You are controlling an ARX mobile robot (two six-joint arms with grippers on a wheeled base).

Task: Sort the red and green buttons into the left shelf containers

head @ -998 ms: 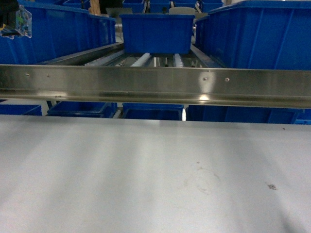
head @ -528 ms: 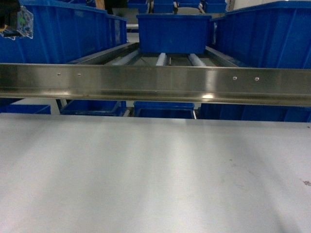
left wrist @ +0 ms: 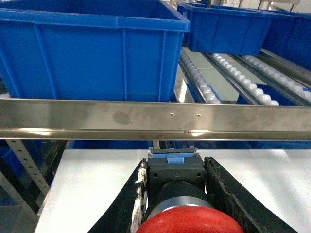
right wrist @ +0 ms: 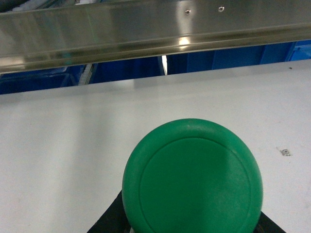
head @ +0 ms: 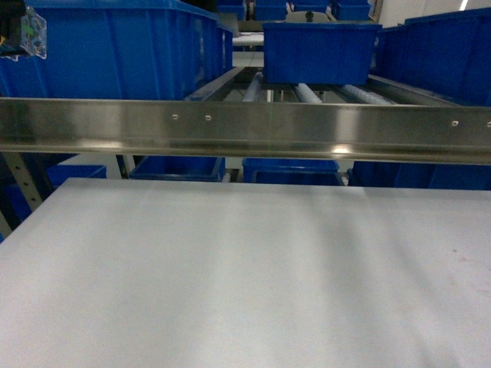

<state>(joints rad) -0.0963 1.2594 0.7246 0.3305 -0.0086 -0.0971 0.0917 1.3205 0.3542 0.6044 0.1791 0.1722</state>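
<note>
Left gripper (left wrist: 176, 204): two black fingers (left wrist: 228, 194) closed snugly against the sides of the red-capped mushroom push-button switch (left wrist: 182, 221). The round red cap fills the near bottom edge of the left wrist view; its grey collar and dark block body with a small blue tab point away toward the shelf.

Right gripper (right wrist: 192, 223): mostly hidden behind the green-capped mushroom push-button switch (right wrist: 192, 177), whose round green cap faces the wrist camera. Only dark slivers of the fingers show at either side beneath the cap, pressed against the button; it is held clear above the table.

Neither gripper nor button shows in the head view.

Below both: a flat pale grey table surface (head: 245, 276), with a small speck of debris (right wrist: 285, 152) on the right side.

Across the far edge of the table runs a horizontal brushed-steel rail (head: 245, 129) with small screw heads. Behind it, a roller-conveyor shelf (left wrist: 209, 82) with white rollers.

On the left of the shelf sits a large open-top blue plastic bin (left wrist: 92, 46) with thick rolled rim and ribbed walls. A smaller blue plastic bin (head: 321, 52) stands farther back at centre, another blue bin (head: 437, 54) at right. More blue bins on the lower tier (head: 290, 170) beneath the rail.
</note>
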